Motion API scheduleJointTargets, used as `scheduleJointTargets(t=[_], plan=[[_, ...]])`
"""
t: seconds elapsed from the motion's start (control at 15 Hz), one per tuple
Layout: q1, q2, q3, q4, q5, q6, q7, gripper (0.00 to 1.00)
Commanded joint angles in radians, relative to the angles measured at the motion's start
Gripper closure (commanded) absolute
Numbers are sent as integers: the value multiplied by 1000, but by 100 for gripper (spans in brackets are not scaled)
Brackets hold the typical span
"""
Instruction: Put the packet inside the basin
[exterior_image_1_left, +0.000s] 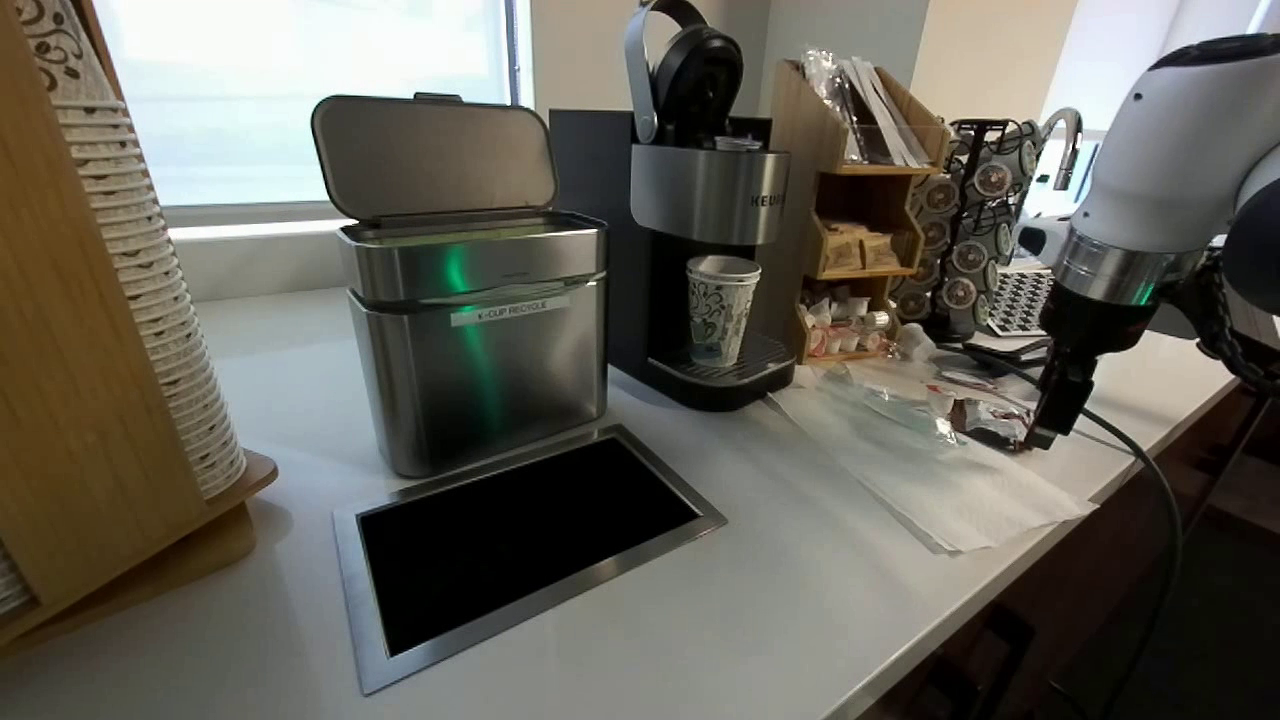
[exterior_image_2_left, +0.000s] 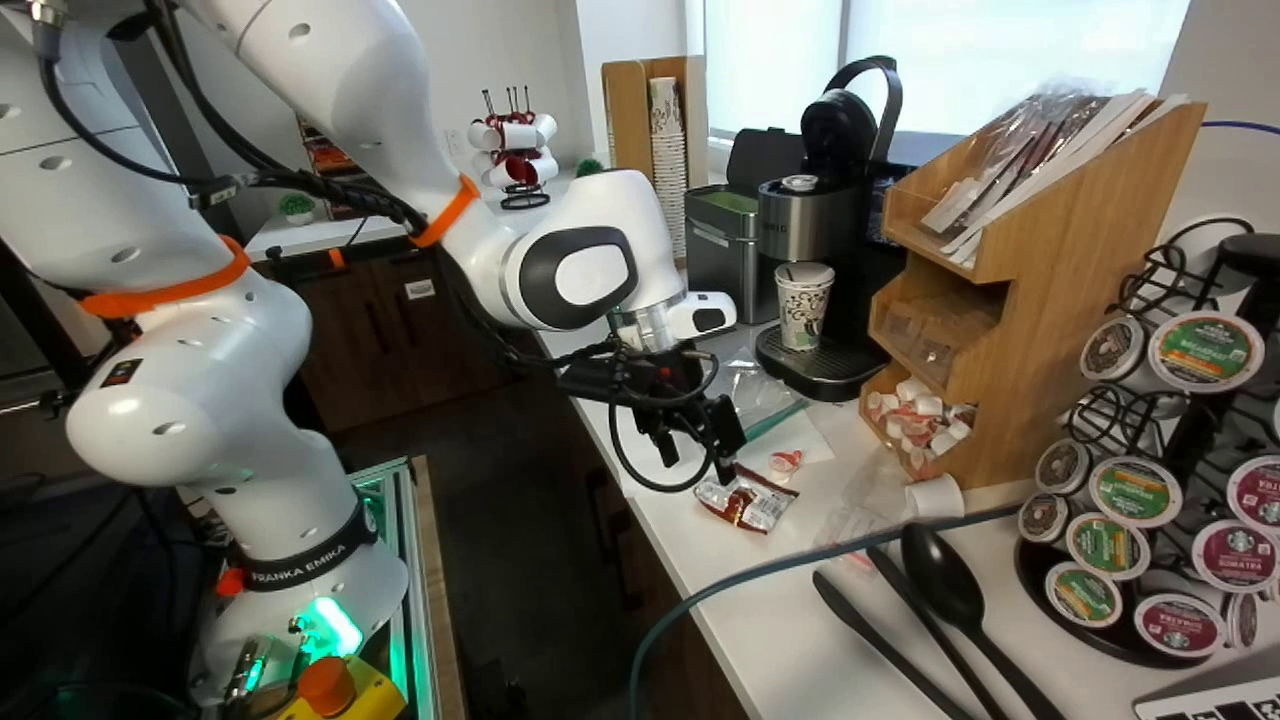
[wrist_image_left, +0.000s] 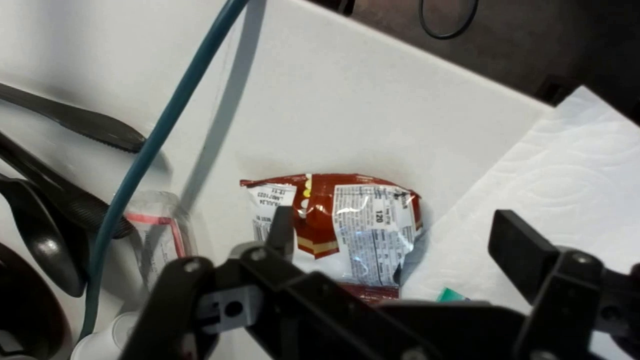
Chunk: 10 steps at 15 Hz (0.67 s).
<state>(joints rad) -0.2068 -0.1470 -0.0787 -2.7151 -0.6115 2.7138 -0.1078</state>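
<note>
The packet is a small shiny brown-red and silver sachet. It lies on the counter in both exterior views (exterior_image_1_left: 985, 422) (exterior_image_2_left: 748, 502), and in the wrist view (wrist_image_left: 370, 225). The gripper is open and empty above the packet. In the wrist view (wrist_image_left: 392, 227) one finger overlaps the packet's left end and the other is over the paper towel to its right. The gripper also shows in both exterior views (exterior_image_1_left: 1045, 435) (exterior_image_2_left: 697, 462). The basin (exterior_image_1_left: 560, 590), a dark rectangular recess with a steel rim, is set in the counter in front of the steel bin, far from the gripper.
A steel bin (exterior_image_1_left: 480, 360) with raised lid and a coffee machine (exterior_image_1_left: 710, 195) with a cup (exterior_image_1_left: 720, 310) stand along the back. A paper towel (exterior_image_1_left: 960, 500) lies beside the packet. A blue-green cable (wrist_image_left: 165, 120), black utensils (wrist_image_left: 45, 235) and a wooden shelf (exterior_image_2_left: 1060, 300) are nearby.
</note>
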Motion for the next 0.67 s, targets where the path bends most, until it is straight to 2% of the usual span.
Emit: scheduleJointTargets(t=[0.0,0.27,0.47,0.53,0.6], plan=[[-8,57,-15,22,-59,54,41,1],[2,81,-18,28,-86,84,82,5],[3,99,-24,30,-96,98,103,18],[1,103,-32,31,-81,102,99,13],[-2,104,-37,32,-80,104,102,14]])
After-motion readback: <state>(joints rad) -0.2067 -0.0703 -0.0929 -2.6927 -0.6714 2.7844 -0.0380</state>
